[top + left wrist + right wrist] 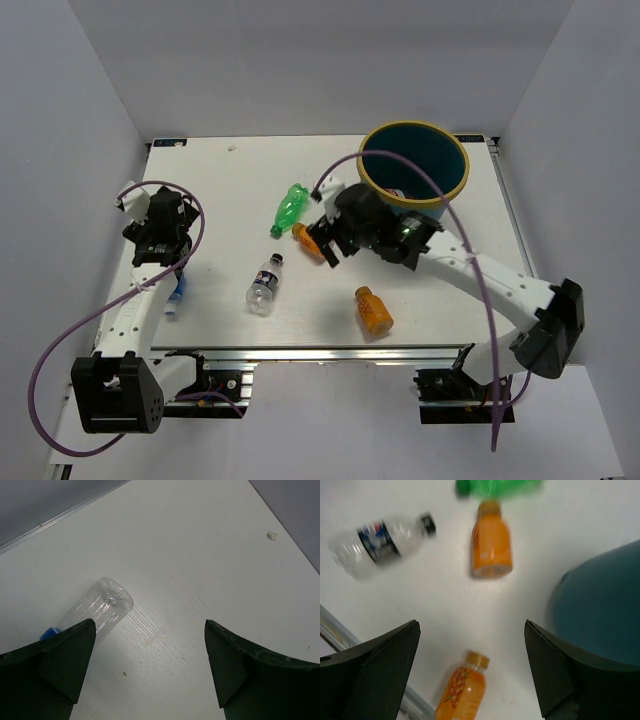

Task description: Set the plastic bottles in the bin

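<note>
**Five bottles out on the table, both grippers empty**

The teal bin stands at the far right of the table. Outside it lie the green bottle and an orange bottle just beside each other, the dark-labelled clear bottle mid-table, a second orange bottle nearer the front, and a blue-labelled clear bottle by the left arm. The right gripper hangs spread wide between the bin and the first orange bottle, grasping nothing. The left gripper is likewise spread and empty.

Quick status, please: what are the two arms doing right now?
Left gripper open, empty, by blue-label bottle. Right gripper open, empty, near bin. Green bottle, orange bottle, second orange bottle, dark-label bottle on table. Nothing seems in the way.
</note>
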